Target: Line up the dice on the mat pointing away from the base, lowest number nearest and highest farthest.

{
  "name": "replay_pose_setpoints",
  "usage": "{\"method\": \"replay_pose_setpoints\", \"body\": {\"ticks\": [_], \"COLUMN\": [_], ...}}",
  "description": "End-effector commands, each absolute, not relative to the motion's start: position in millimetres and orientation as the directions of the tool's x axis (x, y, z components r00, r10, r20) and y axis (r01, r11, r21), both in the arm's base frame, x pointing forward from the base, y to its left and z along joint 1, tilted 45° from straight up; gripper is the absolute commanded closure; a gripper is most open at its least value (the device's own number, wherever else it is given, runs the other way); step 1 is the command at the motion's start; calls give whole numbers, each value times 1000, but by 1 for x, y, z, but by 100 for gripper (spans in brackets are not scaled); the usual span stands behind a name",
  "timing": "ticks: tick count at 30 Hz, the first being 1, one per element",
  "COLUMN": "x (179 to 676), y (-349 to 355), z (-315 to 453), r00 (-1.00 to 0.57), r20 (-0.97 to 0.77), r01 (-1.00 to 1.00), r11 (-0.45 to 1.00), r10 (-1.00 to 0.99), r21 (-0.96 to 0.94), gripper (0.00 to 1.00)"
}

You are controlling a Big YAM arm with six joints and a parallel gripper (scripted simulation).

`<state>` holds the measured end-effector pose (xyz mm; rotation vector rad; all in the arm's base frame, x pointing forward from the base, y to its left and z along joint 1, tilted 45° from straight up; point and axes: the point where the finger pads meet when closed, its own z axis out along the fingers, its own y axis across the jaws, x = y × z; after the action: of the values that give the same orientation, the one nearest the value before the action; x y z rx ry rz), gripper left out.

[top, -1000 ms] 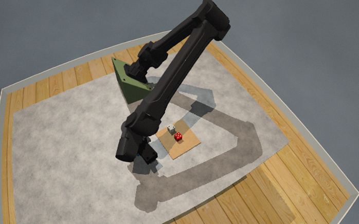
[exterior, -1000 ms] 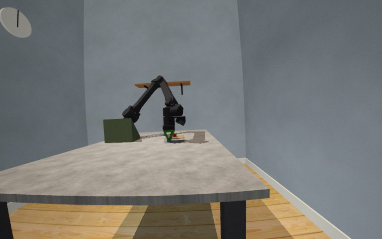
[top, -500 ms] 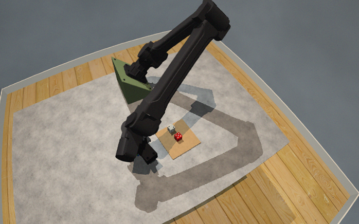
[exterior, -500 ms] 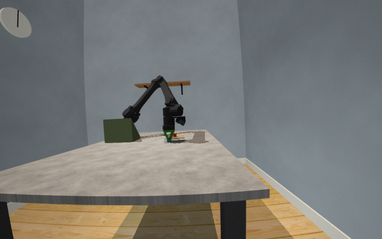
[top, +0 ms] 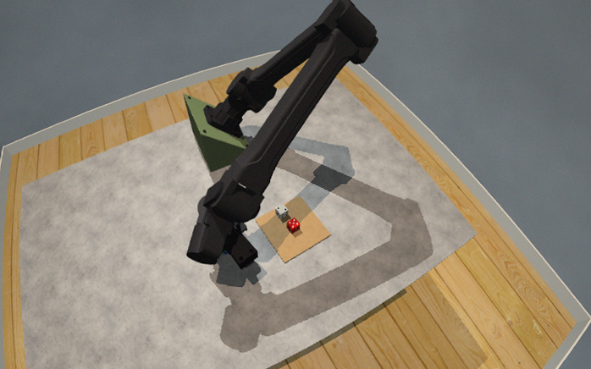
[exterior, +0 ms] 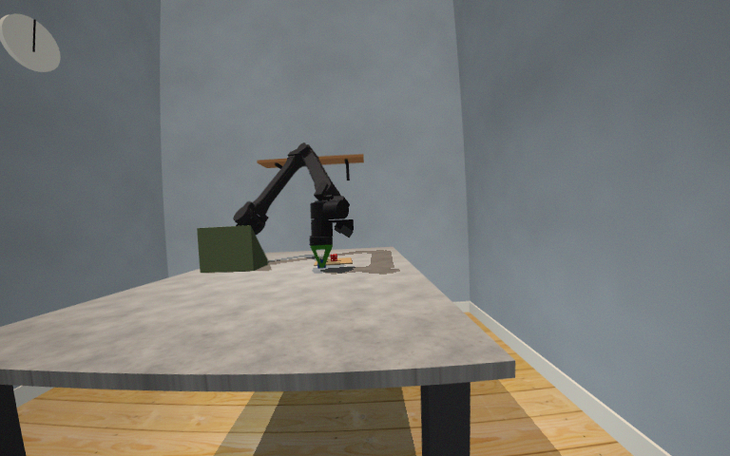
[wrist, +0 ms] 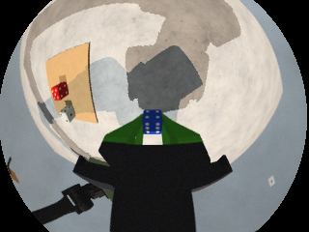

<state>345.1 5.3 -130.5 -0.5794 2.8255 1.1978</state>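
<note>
A tan mat (top: 293, 233) lies flat on the grey table. On it stand a white die (top: 281, 212) and a red die (top: 293, 225); the mat (wrist: 71, 83) and the red die (wrist: 60, 92) also show at the left of the wrist view. My gripper (wrist: 152, 117) points straight down beside the mat's near-left edge, off the mat, low over the table. Its green fingers are shut on a blue die (wrist: 153, 122) with white pips. In the side view the gripper (exterior: 321, 261) reaches down close to the table top. In the overhead view the arm hides the blue die.
The green wedge-shaped base block (top: 213, 136) stands at the back of the table in the overhead view, at its left edge in the side view (exterior: 228, 256). The arm's links span above the mat's left side. A wooden shelf (exterior: 312, 160) hangs on the far wall.
</note>
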Motion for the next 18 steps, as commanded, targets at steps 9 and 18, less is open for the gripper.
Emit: {"method": "replay_pose_setpoints", "body": {"ticks": [9,18], "x": [381,374], "y": [-62,-64], "z": [-68,-55], "r00": [-920,-917], "r20": [-233,-217], "r01": [-389,-391], "r11": [660,645], "r10": [-315,-335], "r21": [643,657], "gripper": [80,80]}}
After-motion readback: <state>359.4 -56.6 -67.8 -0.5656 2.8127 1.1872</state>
